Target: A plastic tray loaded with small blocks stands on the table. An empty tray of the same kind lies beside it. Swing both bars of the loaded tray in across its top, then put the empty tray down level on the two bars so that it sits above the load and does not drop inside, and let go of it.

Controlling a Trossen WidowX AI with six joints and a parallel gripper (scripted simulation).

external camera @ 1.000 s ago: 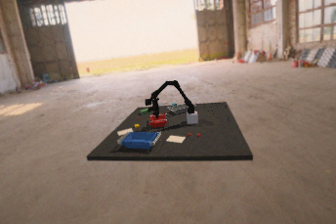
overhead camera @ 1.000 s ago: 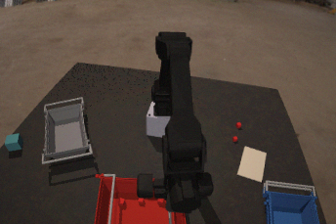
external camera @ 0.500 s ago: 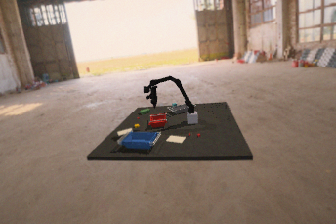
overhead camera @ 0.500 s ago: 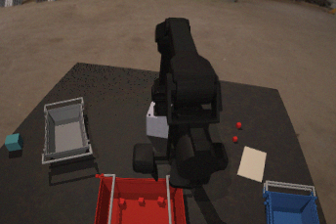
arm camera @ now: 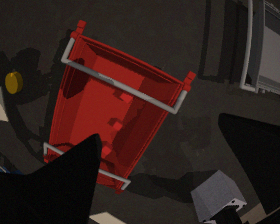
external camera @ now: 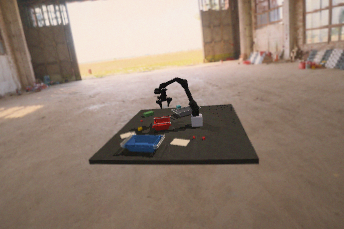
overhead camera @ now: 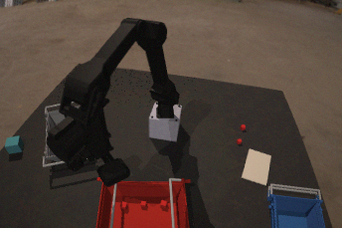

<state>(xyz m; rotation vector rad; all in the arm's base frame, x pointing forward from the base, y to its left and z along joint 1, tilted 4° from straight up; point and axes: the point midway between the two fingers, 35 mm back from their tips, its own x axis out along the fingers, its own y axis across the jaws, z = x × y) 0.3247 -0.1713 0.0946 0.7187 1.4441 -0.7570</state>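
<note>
The loaded red tray holds several small red blocks. One wire bar and the other wire bar both lie inward across its top, near its two ends. A grey tray with wire bars at its ends lies beyond it, largely hidden by the arm in the top view and cut off in the wrist view. My gripper is open and empty, high above the table between the red and grey trays.
A blue tray with wire bars stands to the right of the red one in the top view. A teal block, a green block, a yellow piece, a cream card and two loose red balls also lie about.
</note>
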